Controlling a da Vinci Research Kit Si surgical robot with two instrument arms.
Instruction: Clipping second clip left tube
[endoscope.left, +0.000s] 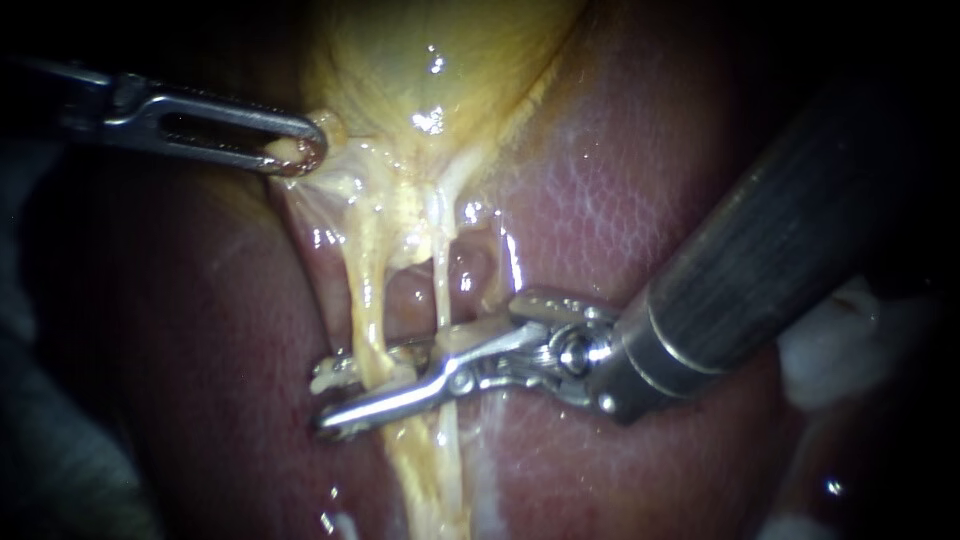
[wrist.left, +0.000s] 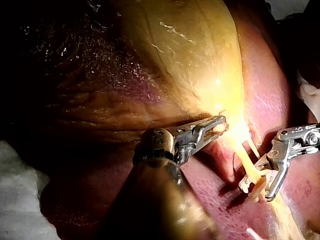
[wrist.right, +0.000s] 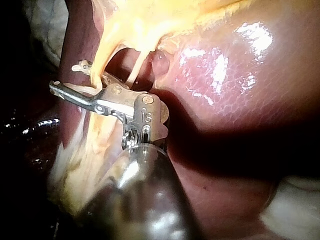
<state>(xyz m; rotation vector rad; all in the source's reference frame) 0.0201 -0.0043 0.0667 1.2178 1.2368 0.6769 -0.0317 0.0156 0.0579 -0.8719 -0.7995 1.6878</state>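
In the endoscope view two pale tubes run down from the yellow gallbladder (endoscope.left: 420, 70) over the red liver (endoscope.left: 620, 220). My right instrument (endoscope.left: 335, 395) reaches across both; its jaws stand apart astride the left tube (endoscope.left: 365, 290), with a gap showing at the tips. A pale clip (endoscope.left: 330, 378) lies against the upper jaw beside that tube. The right tube (endoscope.left: 440, 285) passes nearer the hinge. My left instrument (endoscope.left: 295, 150) is shut on a bit of gallbladder tissue at the neck and holds it up to the left. The left wrist view shows the same grip (wrist.left: 217, 127).
The right instrument's thick dark shaft (endoscope.left: 760, 250) fills the right side of the endoscope view. White gauze (endoscope.left: 840, 350) lies beyond it at the right edge. Thin membrane (endoscope.left: 320, 215) spreads between the left instrument and the left tube.
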